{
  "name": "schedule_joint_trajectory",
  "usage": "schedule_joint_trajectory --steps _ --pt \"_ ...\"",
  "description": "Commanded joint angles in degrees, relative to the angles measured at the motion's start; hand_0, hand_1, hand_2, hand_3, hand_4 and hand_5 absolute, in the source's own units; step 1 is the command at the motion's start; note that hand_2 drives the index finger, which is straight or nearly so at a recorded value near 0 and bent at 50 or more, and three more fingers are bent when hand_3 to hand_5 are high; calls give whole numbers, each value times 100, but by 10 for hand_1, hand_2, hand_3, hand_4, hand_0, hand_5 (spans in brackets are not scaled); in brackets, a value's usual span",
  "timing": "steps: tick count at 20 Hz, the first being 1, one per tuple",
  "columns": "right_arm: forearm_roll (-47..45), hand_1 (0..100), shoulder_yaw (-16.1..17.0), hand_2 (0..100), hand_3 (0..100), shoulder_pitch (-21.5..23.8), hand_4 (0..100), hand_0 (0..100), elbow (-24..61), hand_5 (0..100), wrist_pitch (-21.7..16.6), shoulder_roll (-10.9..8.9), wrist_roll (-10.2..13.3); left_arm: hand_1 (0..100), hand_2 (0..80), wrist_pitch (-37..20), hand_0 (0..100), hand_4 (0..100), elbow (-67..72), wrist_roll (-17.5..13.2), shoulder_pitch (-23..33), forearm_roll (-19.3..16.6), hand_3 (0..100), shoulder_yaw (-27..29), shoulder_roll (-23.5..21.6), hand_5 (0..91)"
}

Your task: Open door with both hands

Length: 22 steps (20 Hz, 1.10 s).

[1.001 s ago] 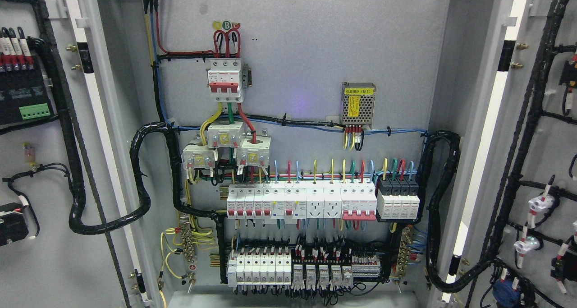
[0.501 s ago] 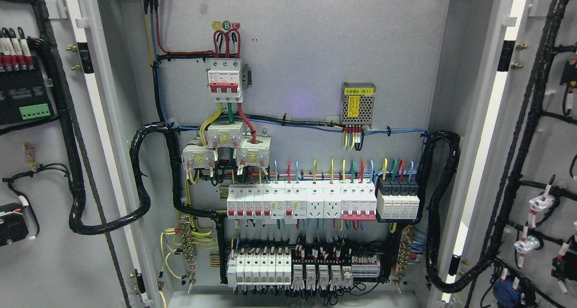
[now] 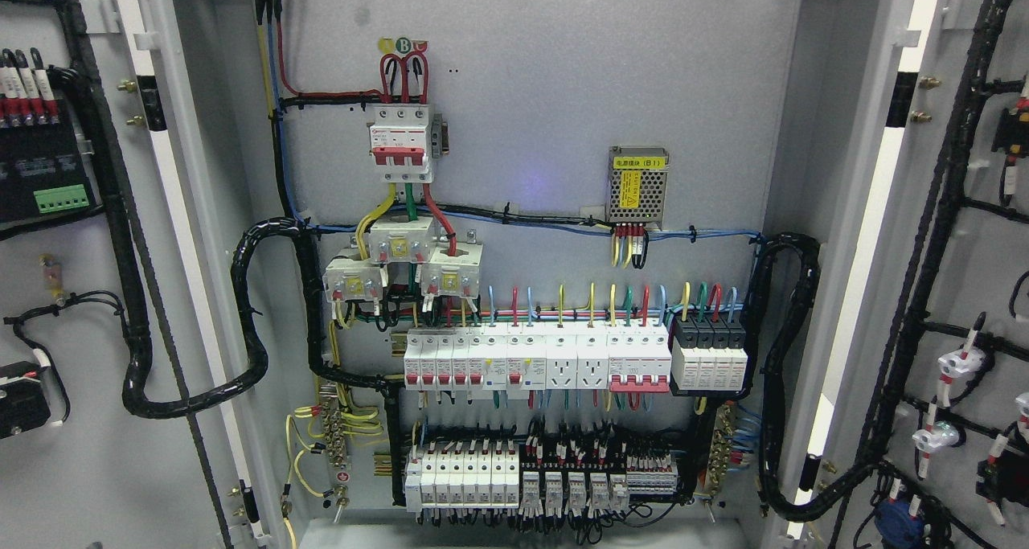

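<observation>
A grey electrical cabinet fills the head view with both doors swung wide. The left door shows its inner face at the picture's left, carrying black cable looms and a green terminal block. The right door shows its inner face at the right, with black wiring and white indicator fittings. Between them the back panel holds a red-handled main breaker, rows of white breakers and a small power supply. Neither of my hands nor either arm appears anywhere.
Thick black cable bundles loop from the cabinet to each door, one at the left and one at the right. The cabinet's side frames stand between the doors and the interior.
The right door's wiring and fittings have shifted slightly left and down in the picture; the rest of the cabinet looks the same.
</observation>
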<state>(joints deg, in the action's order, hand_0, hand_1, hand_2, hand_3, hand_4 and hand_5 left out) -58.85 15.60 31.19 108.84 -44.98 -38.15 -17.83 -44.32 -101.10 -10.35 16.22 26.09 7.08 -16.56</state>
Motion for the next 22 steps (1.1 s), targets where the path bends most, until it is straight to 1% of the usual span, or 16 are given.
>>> schedule_joint_trajectory --steps 1,3,6,9,11,14,16,18,20,22 --pt "13 389 -601 0 0 -8 0 120 234 0 -406 -254 -1 389 0 -26 120 0 -288 6 65 -490 0 -620 881 0" --pt "22 389 -786 0 0 -16 0 120 234 0 -450 -298 -10 389 0 203 120 0 -288 6 57 -718 0 -690 1136 0" --pt "66 389 -1120 0 0 1 0 120 234 0 -459 -298 -10 389 0 432 120 0 -288 6 57 -1140 0 -822 1505 0" --pt "110 389 -1576 0 0 19 0 120 217 0 -459 -290 -10 389 0 722 120 0 -270 15 83 -1448 0 -980 1769 0" --pt "451 389 -1971 0 0 19 0 120 138 0 -459 -255 -10 389 0 1099 120 0 -244 41 153 -1615 0 -1103 1788 0" --pt "1023 389 -2692 0 0 10 0 120 -29 0 -459 -167 -1 389 0 2064 120 0 -217 269 249 -1660 0 -1209 1761 0" --pt "1103 389 -3105 0 0 10 0 120 -134 0 -459 -35 -1 389 0 2654 120 0 -200 279 302 -1660 0 -1200 1744 0" --pt "1112 389 -3422 0 0 10 0 120 -336 0 -450 70 8 389 0 3103 120 0 -182 279 416 -1651 0 -1200 1691 0" --pt "1130 389 -3712 0 0 1 0 120 -625 0 -450 115 16 389 0 3324 120 0 -130 270 565 -1651 0 -1200 1595 0" --pt "1278 389 -4011 0 0 19 0 120 -907 0 -450 184 16 389 0 3333 120 0 -121 252 837 -1642 0 -1218 1393 0"
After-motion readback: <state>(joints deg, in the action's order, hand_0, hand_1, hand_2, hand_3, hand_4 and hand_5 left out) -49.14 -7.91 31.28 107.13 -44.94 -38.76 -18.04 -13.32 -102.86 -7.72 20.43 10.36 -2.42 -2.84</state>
